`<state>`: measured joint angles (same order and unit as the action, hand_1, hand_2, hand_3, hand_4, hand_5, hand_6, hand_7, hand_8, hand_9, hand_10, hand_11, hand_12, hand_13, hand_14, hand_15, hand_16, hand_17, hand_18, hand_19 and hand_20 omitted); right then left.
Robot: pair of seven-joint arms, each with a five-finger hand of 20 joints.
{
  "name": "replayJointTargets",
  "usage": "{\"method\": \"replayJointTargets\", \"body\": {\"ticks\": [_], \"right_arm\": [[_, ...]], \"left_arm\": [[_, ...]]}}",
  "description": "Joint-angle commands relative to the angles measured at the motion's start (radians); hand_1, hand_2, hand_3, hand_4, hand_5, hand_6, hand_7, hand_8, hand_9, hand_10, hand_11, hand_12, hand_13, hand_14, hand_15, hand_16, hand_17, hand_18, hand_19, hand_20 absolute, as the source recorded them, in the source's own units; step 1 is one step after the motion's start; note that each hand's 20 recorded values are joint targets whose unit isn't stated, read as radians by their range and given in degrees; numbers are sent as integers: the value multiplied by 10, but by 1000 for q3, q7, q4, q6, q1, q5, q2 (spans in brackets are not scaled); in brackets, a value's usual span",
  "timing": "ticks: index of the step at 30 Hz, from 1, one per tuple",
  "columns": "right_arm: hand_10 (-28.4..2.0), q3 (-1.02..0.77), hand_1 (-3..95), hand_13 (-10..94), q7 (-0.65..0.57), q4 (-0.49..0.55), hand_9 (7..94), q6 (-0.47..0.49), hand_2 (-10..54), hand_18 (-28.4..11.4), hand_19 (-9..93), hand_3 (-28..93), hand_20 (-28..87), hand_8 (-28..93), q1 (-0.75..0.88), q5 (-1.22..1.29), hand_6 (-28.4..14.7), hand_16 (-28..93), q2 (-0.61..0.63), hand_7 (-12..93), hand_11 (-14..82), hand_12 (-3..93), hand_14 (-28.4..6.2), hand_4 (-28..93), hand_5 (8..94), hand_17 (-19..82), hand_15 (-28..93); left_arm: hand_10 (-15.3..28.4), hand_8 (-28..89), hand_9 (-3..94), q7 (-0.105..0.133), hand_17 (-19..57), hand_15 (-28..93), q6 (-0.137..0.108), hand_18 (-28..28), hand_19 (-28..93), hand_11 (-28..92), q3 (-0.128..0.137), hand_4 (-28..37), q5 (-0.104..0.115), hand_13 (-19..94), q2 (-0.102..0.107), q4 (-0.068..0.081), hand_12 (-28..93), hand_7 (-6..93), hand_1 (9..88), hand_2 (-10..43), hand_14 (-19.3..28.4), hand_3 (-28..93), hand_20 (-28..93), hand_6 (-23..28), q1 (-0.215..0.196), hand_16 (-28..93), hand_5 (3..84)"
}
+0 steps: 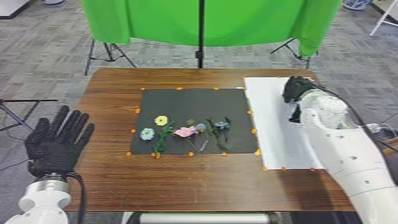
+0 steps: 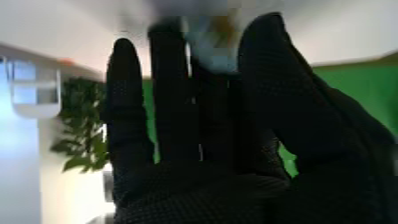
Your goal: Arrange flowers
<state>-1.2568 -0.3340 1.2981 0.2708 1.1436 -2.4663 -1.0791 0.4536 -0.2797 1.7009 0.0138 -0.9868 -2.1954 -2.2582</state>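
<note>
You're in what looks like a lab or studio here: green cloth point(image 1: 147, 22) and black stands point(image 1: 201, 54) beyond the far edge of the wooden table point(image 1: 178, 185), grey tiled floor point(image 1: 44, 47) around it.

On the table point(image 1: 178, 185), a mat point(image 1: 182, 102) lies just left of a sheet point(image 1: 275, 130). On the mat, mostly in its near half, the flowers run left to right: one bloom point(image 1: 147, 134), a second point(image 1: 161, 120) behind and slightly right, a third point(image 1: 186, 131) mid-row, then sprigs point(image 1: 221, 125). The left hand point(image 1: 55, 147) is by the table's left edge, the right hand point(image 1: 297, 90) over the sheet's far part. Behind the table hangs a backdrop point(image 1: 147, 20).
</note>
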Motion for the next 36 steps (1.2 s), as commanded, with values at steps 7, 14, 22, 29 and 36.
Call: {"method": "replayJointTargets", "body": {"ticks": [7,14,22,29,36], "right_arm": [[-93,-28,617,727,-52,335,851,-183,-95,-180,726,656,376,-8,265,113,24,442,45,305,83,385,-49,-283,765,312,280],[-96,-10,606,720,16,545,849,-119,-95,-182,728,679,382,-1,441,114,17,442,35,304,79,386,-52,-283,767,306,285],[-99,23,603,714,41,590,843,-122,-95,-184,730,681,385,1,491,62,15,436,-27,299,75,381,-52,-283,765,301,289],[-104,25,578,691,19,608,824,-98,-95,-187,761,693,404,2,499,107,7,407,-49,289,76,375,-63,-283,752,299,321],[-138,-4,461,645,2,656,695,-71,-95,-189,766,771,389,-87,525,155,-6,230,-49,175,173,169,-97,-283,667,288,398]], "left_arm": [[137,-106,370,-12,-51,181,15,124,294,170,12,-283,3,302,-15,1,93,123,272,68,121,810,122,78,-20,-19,412],[137,-106,370,-30,-51,181,8,124,294,169,18,-283,-3,302,-12,3,93,122,272,69,121,810,122,77,-20,-19,412],[137,-106,370,-55,-51,182,11,124,294,170,0,-283,-6,303,-3,19,94,122,271,70,121,810,122,77,16,-19,412],[135,-106,373,-54,-51,182,2,125,297,172,-11,-283,-5,304,-9,22,93,126,280,108,120,807,123,71,18,-20,414],[134,-110,371,-52,-51,181,6,124,298,172,3,-283,-27,303,-19,18,92,132,257,112,120,802,121,58,1,-20,412]]}}
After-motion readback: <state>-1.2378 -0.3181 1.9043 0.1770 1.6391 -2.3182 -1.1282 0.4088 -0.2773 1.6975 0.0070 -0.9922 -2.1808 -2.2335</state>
